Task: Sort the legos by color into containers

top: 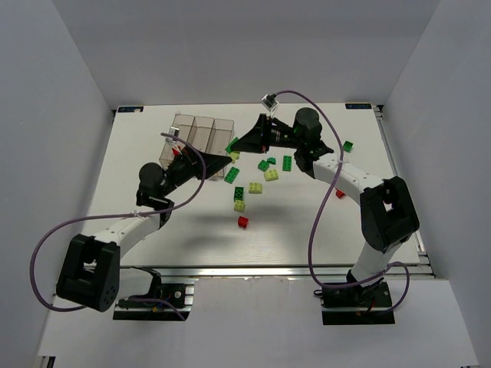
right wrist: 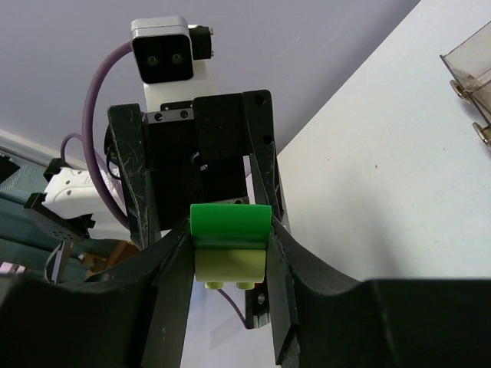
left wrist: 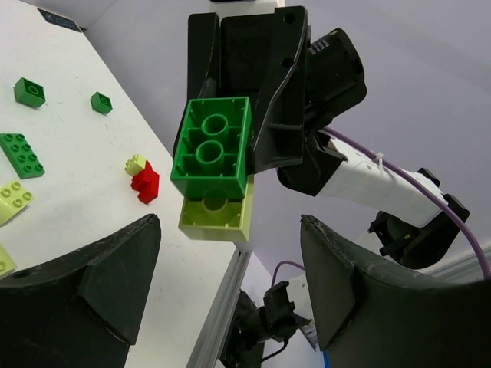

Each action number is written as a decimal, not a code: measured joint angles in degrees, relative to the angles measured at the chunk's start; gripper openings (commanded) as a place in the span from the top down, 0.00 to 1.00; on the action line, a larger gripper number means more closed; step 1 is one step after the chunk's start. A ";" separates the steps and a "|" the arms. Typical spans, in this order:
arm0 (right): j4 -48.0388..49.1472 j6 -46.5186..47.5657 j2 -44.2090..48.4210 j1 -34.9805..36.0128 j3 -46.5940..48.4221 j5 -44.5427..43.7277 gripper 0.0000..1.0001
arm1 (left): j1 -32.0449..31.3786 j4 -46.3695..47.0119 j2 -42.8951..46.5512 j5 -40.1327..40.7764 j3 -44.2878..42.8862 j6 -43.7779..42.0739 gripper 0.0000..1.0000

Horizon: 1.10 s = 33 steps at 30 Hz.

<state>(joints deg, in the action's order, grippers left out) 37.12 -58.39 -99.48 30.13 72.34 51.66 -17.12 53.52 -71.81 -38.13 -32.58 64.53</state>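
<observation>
You have the containers [top: 201,136] at the far left of the table [top: 307,238], with the loose legos [top: 261,175] scattered just to their right. One brick [top: 347,146] lies well apart at the right, and a second brick [top: 243,222] lies nearest the arm bases. The stacked pair [left wrist: 213,165] sits between the fingers of the right gripper [top: 239,144], beside the containers' right end, with the left gripper [top: 217,165] just in front.

top: containers [top: 201,132] near ends hid behind left arm [top: 180,165] | L-wrist: pale lego [left wrist: 4,261] cut by left edge; left tool [left wrist: 229,257] fingers cut at btm | R-wrist: right tool [right wrist: 229,234] fingers cut at btm
</observation>
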 measured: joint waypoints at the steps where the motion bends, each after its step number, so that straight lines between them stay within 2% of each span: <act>1: 0.15 -0.20 0.00 0.00 -0.15 -0.02 1.00 | -0.24 0.46 -0.55 0.00 -0.33 0.04 0.18; 3: 0.35 -0.72 0.00 0.00 -0.20 -0.02 1.00 | -0.55 1.14 -1.36 0.00 -0.72 0.26 0.20; 8: 1.27 -1.44 0.00 0.00 -0.20 -0.04 1.00 | -1.11 3.21 -3.48 -0.11 -1.05 1.57 0.33; 9: 1.57 -1.57 0.00 0.00 -0.20 -0.07 1.00 | -1.20 3.85 -3.91 -0.20 -1.05 2.01 0.38; 14: 2.10 -1.86 0.00 0.00 -0.20 -0.11 1.00 | -1.49 6.03 -5.70 -0.48 -1.05 3.85 0.53; 17: 2.36 -2.03 0.00 -0.02 -0.28 0.00 1.00 | -1.49 6.88 -5.79 -0.46 -1.05 4.70 0.66; 19: 2.69 -2.25 0.00 0.00 -0.33 -0.04 0.92 | -1.49 7.43 -6.05 -0.52 -1.11 5.01 0.79; 20: 2.97 -2.25 0.00 0.00 -0.44 -0.11 0.81 | -1.49 7.80 -6.32 -0.63 -1.16 5.16 0.82; 23: 3.26 -2.23 0.00 -0.09 -0.81 -0.15 0.68 | -1.49 8.66 -7.28 -0.92 -1.22 5.66 0.85; 25: 3.26 -2.19 0.00 -0.15 -0.92 -0.17 0.52 | -1.49 9.11 -7.65 -1.09 -1.22 6.16 0.86; 26: 3.26 -2.16 0.00 -0.15 -0.92 -0.17 0.52 | -1.49 9.14 -7.72 -1.11 -1.22 6.23 0.86; 27: 3.34 -2.12 0.00 -0.13 -0.92 -0.20 0.44 | -1.49 9.27 -7.72 -1.18 -1.22 6.29 0.86; 30: 3.34 -1.97 -0.02 -0.11 -0.92 -0.07 0.31 | -1.49 9.33 -7.72 -1.16 -1.22 6.40 0.86; 33: 3.39 -1.42 -0.02 -0.11 -0.90 -0.07 0.28 | -1.49 9.31 -7.72 -1.20 -1.22 6.40 0.86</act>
<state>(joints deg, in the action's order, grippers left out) 40.51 -59.81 -99.50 30.02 71.44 51.59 -18.61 62.83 -79.53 -39.33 -33.80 70.94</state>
